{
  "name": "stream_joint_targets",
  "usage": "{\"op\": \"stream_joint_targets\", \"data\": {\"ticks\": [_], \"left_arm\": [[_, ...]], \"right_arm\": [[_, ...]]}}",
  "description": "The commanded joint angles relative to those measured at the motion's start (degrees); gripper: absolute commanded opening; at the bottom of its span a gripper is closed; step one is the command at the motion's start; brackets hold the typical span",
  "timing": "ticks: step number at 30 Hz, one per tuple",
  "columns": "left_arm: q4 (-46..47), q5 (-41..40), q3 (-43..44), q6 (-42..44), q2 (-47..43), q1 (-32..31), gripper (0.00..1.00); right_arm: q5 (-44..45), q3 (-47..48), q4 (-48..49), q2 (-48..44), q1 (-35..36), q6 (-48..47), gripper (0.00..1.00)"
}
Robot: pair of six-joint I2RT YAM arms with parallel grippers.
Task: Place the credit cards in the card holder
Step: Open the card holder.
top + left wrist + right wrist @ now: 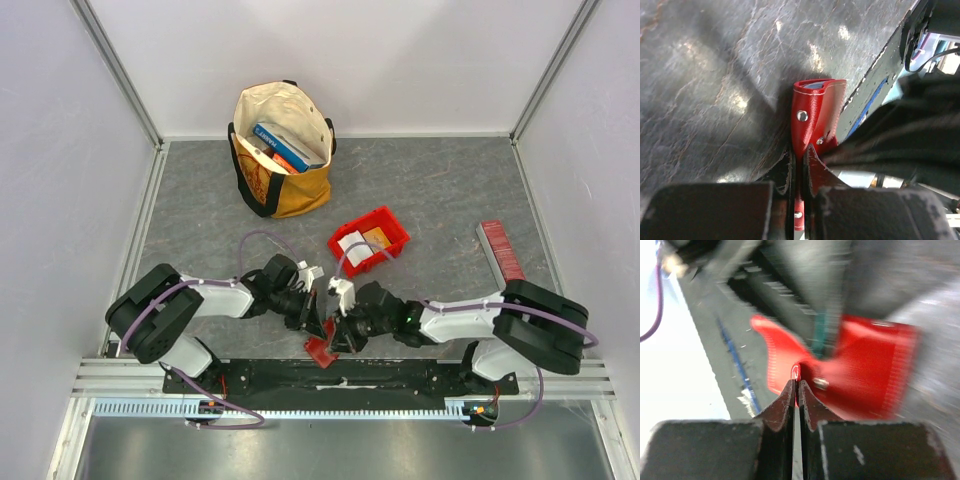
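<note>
Counts are coming out like this for you: one card holder [320, 352], two arms, one red bin [395, 235], one tote bag [283, 195] and one ridged red strip [500, 250] are sitting on the grey bench [430, 190]. Only one white card [352, 247] is showing plainly, lying in the bin beside an orange item. The bag is standing at the far side with blue books [280, 140] poking out. The card holder is sitting at the near edge of the bench, right between your two arms and well apart from the bin. It is looking like dark red leather with pale stitching along its rim and two small metal snaps on its face. A pale grey-blue edge is peeking out of its upper fold in the left wrist view, though you cannot tell what that is. Your left gripper [799, 156] is pinching the leather with its jaws pressed together on it. Your right gripper [796, 386] is doing likewise, its jaws nearly meeting on a thin red edge beside a snap, though that view is blurring.
</note>
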Motion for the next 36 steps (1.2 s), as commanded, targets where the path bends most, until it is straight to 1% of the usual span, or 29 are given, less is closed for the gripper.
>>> {"op": "stream_joint_targets", "data": {"ticks": [1, 5, 7, 9, 11, 12, 14, 16, 18, 20, 26, 29, 32, 33, 35, 36], "left_arm": [[10.3, -10.9, 1.8, -6.4, -0.9, -0.3, 0.02], [8.8, -15.2, 1.7, -8.0, -1.3, -0.3, 0.02], [8.0, -16.2, 1.4, -8.3, -2.1, 0.2, 0.02], [5.2, -17.3, 1.7, -7.4, -3.2, 0.2, 0.02], [2.1, -20.1, 1.3, -6.9, -5.1, 0.2, 0.02], [0.8, -21.4, 1.0, -6.9, -6.3, 0.4, 0.02], [-1.2, -23.0, 0.8, -6.7, -8.4, 0.9, 0.02], [-2.0, -23.0, 0.9, -6.6, -9.9, 0.8, 0.03], [-2.6, -23.5, 0.8, -6.7, -10.6, 0.8, 0.03], [-3.8, -24.7, 1.0, -7.0, -11.0, 1.0, 0.03], [-5.7, -26.5, 1.1, -7.8, -11.9, 1.1, 0.04], [-6.9, -27.3, 1.8, -7.9, -12.4, 1.4, 0.06], [-8.9, -27.9, 2.1, -8.4, -12.1, 1.9, 0.08], [-9.4, -27.9, 2.4, -8.3, -11.7, 2.3, 0.08], [-9.7, -27.6, 3.1, -8.3, -10.8, 3.1, 0.09], [-9.7, -27.6, 3.5, -8.1, -10.2, 3.3, 0.09]], "right_arm": [[-11.1, 4.3, 2.5, 6.0, 7.8, -1.4, 0.08], [-10.7, 5.4, 0.5, 7.6, 10.1, -1.6, 0.04], [-6.8, 4.9, -2.5, 6.8, 10.4, -1.1, 0.05], [-3.4, 3.1, -3.4, 4.1, 10.5, -0.1, 0.08], [1.8, 3.0, -9.4, 0.4, 10.6, 0.0, 0.13], [5.4, 3.1, -13.2, -0.9, 10.4, 0.0, 0.14], [10.8, 2.9, -17.2, -3.0, 9.8, 1.3, 0.23], [13.0, 2.2, -17.9, -3.3, 8.3, 3.1, 0.24], [17.3, 2.8, -19.6, -2.7, 7.7, 5.0, 0.24], [22.0, 3.8, -23.1, -2.0, 7.4, 6.6, 0.24], [31.2, 8.0, -31.8, -0.7, 6.6, 10.1, 0.23], [33.9, 10.8, -38.2, 1.0, 5.8, 9.7, 0.25], [31.6, 12.7, -40.7, 2.3, 5.5, 8.0, 0.27], [31.8, 13.0, -41.8, 2.4, 5.5, 8.0, 0.29], [30.5, 12.6, -42.4, 1.8, 5.4, 6.5, 0.37], [29.5, 12.3, -42.4, 1.2, 5.2, 5.8, 0.39]]}}
